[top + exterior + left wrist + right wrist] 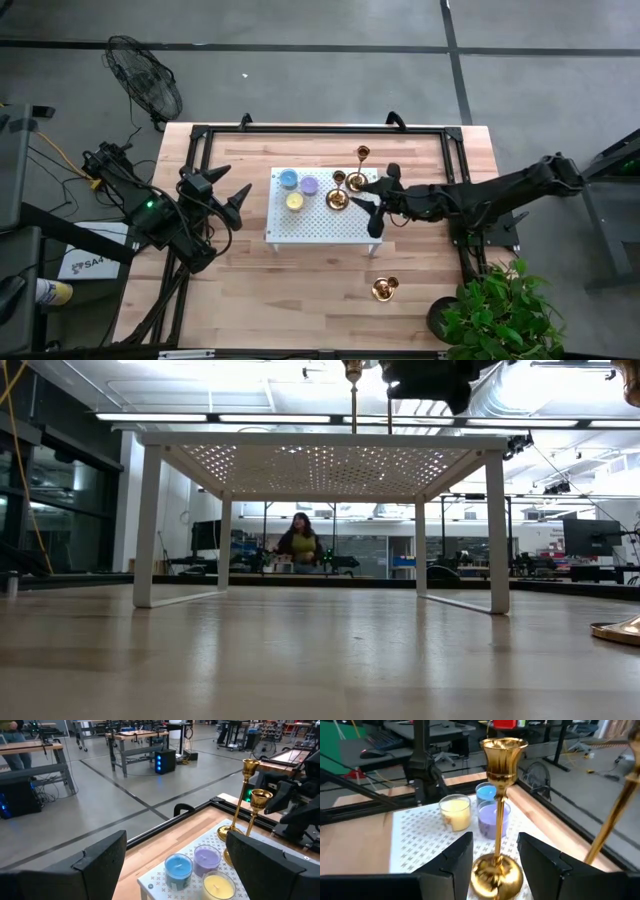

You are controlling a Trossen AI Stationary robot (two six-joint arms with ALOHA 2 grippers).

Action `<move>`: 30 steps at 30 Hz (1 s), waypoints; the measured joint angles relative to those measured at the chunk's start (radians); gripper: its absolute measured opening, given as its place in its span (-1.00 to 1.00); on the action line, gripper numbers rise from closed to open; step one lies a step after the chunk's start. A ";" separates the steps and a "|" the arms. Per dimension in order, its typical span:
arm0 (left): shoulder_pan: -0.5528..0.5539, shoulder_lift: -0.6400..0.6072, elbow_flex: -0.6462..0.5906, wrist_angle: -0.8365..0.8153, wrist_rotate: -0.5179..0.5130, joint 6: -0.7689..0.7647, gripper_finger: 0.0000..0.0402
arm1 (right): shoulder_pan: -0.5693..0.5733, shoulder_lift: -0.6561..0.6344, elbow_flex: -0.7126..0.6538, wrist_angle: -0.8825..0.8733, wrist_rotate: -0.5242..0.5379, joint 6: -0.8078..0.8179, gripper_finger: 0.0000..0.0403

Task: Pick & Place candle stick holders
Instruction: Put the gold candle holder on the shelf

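Note:
Two gold candle stick holders stand on the white perforated shelf [300, 225] at its right end: a shorter one [337, 200] and a taller one [358, 180] at the far corner. A third holder [385, 289] stands by its base on the table near the front right. My right gripper [358, 203] is open at the shelf's right end. In the right wrist view its fingers stand on either side of the shorter holder's base [497, 875], and the cup [504, 750] rises above them. My left gripper [228, 192] is open and empty, left of the shelf.
Blue [288, 179], purple [309, 185] and yellow [295, 201] candles sit on the shelf's left half. A black frame [320, 129] runs round the table. A potted plant [495, 310] stands at the front right corner. A person [302, 545] sits far behind the table.

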 joint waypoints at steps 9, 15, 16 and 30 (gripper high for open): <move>0.000 0.000 0.000 0.029 0.001 0.000 0.67 | 0.053 -0.094 0.000 -0.164 -0.041 0.089 -0.25; 0.000 0.000 0.000 0.088 0.002 -0.001 0.67 | 0.116 -0.155 0.000 -0.268 -0.097 0.089 -0.25; 0.000 0.000 0.000 0.100 0.002 -0.001 0.67 | 0.129 -0.168 0.001 -0.301 -0.104 0.091 -0.25; 0.000 0.000 0.000 0.160 0.105 0.000 0.67 | 0.296 -0.254 0.001 -0.734 -0.222 0.213 -0.25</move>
